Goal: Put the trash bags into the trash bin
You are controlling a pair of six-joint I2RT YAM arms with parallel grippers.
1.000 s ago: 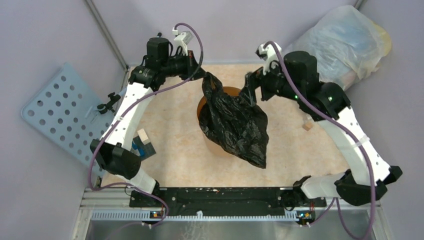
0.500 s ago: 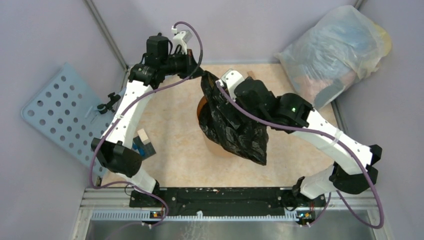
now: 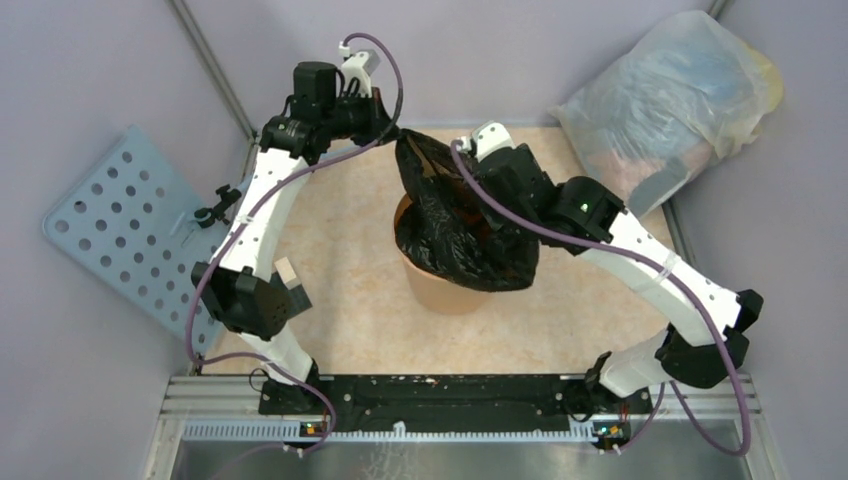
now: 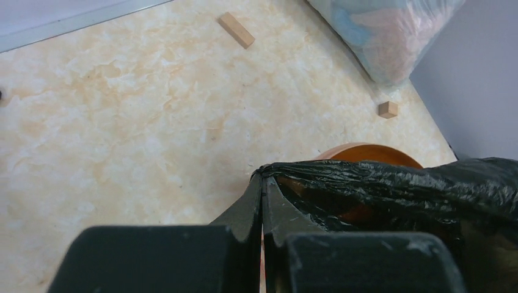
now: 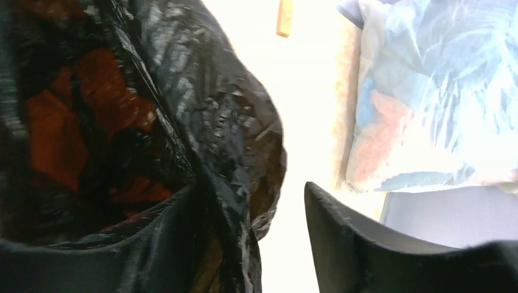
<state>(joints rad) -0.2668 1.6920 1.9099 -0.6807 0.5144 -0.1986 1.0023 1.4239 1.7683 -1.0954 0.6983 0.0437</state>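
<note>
The black trash bag (image 3: 455,235) is draped over the orange bin (image 3: 445,290) in the middle of the table and covers most of its rim. My left gripper (image 3: 393,134) is shut on the bag's top back edge and holds it up; in the left wrist view the closed fingertips (image 4: 262,178) pinch the taut edge above the bin (image 4: 366,150). My right gripper (image 3: 478,195) is at the bag's right side, open. In the right wrist view (image 5: 250,189) the bag (image 5: 201,122) hangs over its left finger, with orange showing through, and its right finger (image 5: 348,244) is bare.
A big translucent stuffed bag (image 3: 670,90) fills the back right corner and shows in the right wrist view (image 5: 427,91). Small wooden blocks (image 4: 236,29) (image 4: 388,109) lie on the table. A block (image 3: 287,272) sits by the left arm. A perforated panel (image 3: 120,220) leans at left.
My right arm turned and came down a little at the bag. The bag's hanging tail rose and bunched over the bin. My left gripper drew its edge slightly back.
</note>
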